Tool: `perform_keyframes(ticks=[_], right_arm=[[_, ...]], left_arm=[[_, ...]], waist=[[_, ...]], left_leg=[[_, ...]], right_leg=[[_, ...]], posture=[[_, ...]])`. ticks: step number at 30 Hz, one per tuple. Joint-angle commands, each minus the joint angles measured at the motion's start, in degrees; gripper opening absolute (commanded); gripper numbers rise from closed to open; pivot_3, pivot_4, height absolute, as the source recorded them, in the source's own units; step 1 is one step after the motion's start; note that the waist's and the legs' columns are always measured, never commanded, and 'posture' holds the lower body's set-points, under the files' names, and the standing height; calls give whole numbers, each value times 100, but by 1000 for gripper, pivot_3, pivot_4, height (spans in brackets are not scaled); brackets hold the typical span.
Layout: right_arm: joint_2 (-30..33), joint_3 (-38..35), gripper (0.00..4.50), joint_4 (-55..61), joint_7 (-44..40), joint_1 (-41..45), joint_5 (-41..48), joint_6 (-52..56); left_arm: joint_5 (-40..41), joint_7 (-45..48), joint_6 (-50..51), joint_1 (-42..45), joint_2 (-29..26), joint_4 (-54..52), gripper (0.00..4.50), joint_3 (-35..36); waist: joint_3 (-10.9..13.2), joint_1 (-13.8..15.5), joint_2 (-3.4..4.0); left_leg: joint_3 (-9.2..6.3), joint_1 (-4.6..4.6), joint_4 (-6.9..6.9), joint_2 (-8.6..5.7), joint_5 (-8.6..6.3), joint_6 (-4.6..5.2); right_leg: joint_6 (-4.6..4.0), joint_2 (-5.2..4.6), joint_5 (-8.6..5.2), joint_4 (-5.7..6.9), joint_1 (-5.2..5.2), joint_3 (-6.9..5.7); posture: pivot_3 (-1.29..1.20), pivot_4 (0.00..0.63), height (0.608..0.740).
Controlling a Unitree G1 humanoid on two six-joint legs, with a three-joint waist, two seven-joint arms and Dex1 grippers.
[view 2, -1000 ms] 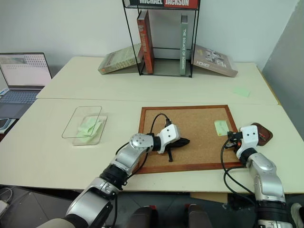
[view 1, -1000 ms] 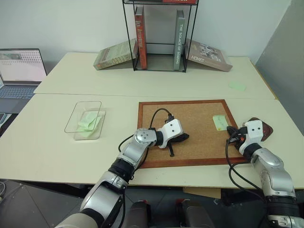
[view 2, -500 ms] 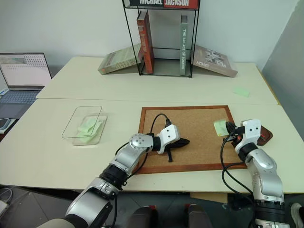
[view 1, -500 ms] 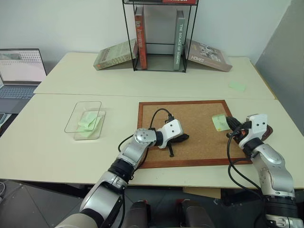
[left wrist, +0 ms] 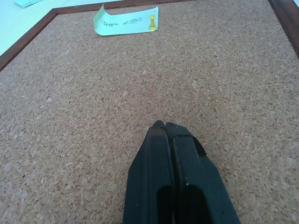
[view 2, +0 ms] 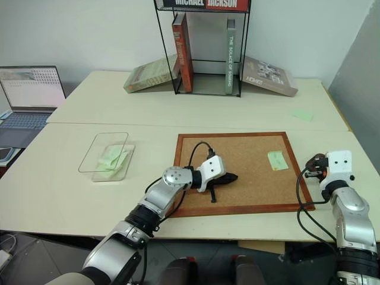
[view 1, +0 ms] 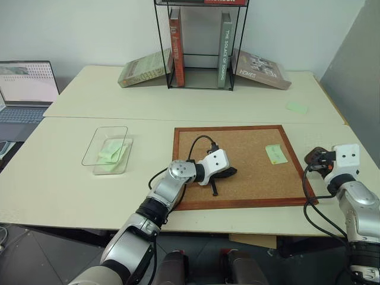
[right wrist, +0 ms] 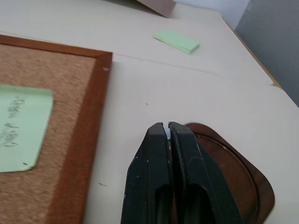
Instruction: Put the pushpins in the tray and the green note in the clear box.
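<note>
The green note (view 1: 275,153) lies on the right part of the corkboard (view 1: 249,178). In the left wrist view a yellow pushpin (left wrist: 152,22) stands in one end of it. My right gripper (view 1: 311,158) hovers off the board's right edge, over the near rim of the dark brown tray (right wrist: 238,168). It is shut, with a tiny pale speck, seemingly a pushpin (right wrist: 167,133), pinched at its tips. My left gripper (view 1: 233,173) rests shut and empty on the cork near the board's middle. The clear box (view 1: 89,151) sits at the left with pale green slips inside.
A wire rack with books (view 1: 199,47) stands at the back, with more books leaning on either side. A laptop (view 1: 27,89) sits at the far left. A loose green slip (view 1: 295,107) lies on the far right of the table.
My right gripper has moved right from the note's near end, off the corkboard, to above the tray. The left gripper has stayed put.
</note>
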State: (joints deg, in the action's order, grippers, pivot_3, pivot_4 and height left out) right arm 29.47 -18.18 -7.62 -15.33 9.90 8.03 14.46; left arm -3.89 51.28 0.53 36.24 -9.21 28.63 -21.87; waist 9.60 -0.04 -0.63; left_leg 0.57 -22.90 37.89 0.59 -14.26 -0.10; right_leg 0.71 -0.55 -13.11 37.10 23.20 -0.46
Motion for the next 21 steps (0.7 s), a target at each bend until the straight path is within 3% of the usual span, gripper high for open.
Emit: perform_keyframes(ticks=[1, 5, 12, 21], right_arm=[[100, -40, 84, -123, 259, 164, -191, -24], [100, -29, 84, -248, 267, 253, -209, 34], [95, -35, 1317, -383, 291, 321, -249, 119], [37, -245, 3269, -166, 313, 373, -51, -277]], left_arm=[[-236, 89, 50, -159, -24, 212, 0, -279], [-263, 87, 21, -162, -32, 215, 0, -271], [-289, 85, 0, -189, -47, 205, 0, -268], [-307, 87, -15, -191, -45, 219, 0, -282]], waist=[[0, 0, 0], [0, 0, 1], [0, 0, 1], [0, -2, 1]], left_leg=[[-2, 0, 0, 0, 0, 0], [0, -1, 0, -1, 0, 0], [-2, -1, -1, 0, 0, 0], [0, -1, 0, 0, 0, 0]], right_leg=[[0, 0, 0, 0, 0, 0], [0, 0, 0, -2, 0, 0], [0, 0, 0, -1, 0, 0], [1, 0, 0, -1, 0, 0]], posture=[[0, 150, 740], [0, 150, 740], [0, 150, 740], [0, 150, 740]])
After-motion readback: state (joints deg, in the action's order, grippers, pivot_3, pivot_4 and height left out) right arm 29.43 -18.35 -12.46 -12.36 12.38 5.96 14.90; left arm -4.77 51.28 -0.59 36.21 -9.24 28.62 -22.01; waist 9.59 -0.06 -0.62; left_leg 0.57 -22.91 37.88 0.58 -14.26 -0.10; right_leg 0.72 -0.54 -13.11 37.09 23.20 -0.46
